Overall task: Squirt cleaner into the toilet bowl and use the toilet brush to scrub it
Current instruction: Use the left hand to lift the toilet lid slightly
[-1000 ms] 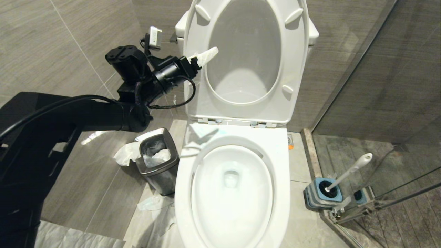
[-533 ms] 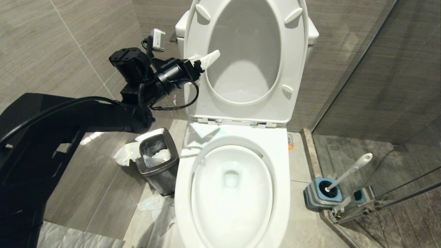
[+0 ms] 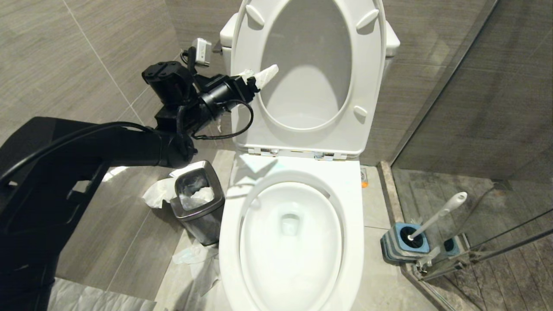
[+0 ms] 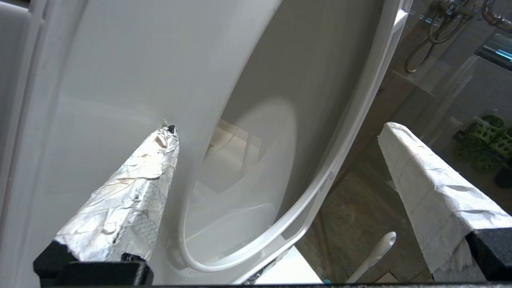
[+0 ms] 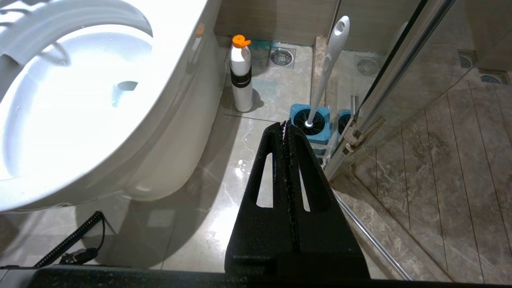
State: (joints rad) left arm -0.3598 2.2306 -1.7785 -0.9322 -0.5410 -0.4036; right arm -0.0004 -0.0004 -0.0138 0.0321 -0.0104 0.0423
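1. The glossy white ceramic toilet bowl (image 3: 290, 242) stands open on the grey tiled floor, its oval basin bare and wet.
2. A small square steel bin (image 3: 198, 201) lined with crumpled white paper sits just beside the bowl on the robot's left; more white paper lies on the tiles around it.
3. On the robot's right, the toilet brush (image 3: 436, 214), a slim white plastic handle with a rounded tip, leans in its square blue-and-grey holder (image 3: 402, 244) against the foot of the glass shower screen (image 3: 484, 129).
4. The right gripper (image 5: 285, 124) is held well short of that holder, its black fingers pressed together on nothing.
5. A white cleaner bottle with an orange cap (image 5: 241, 76) stands upright on the tiles beside the bowl's base.
6. Farther back, the left gripper (image 3: 259, 77), its fingers wrapped in white paper, is spread wide and empty at the edge of the raised white seat (image 3: 367, 86), one fingertip (image 4: 170, 134) close against the plastic.
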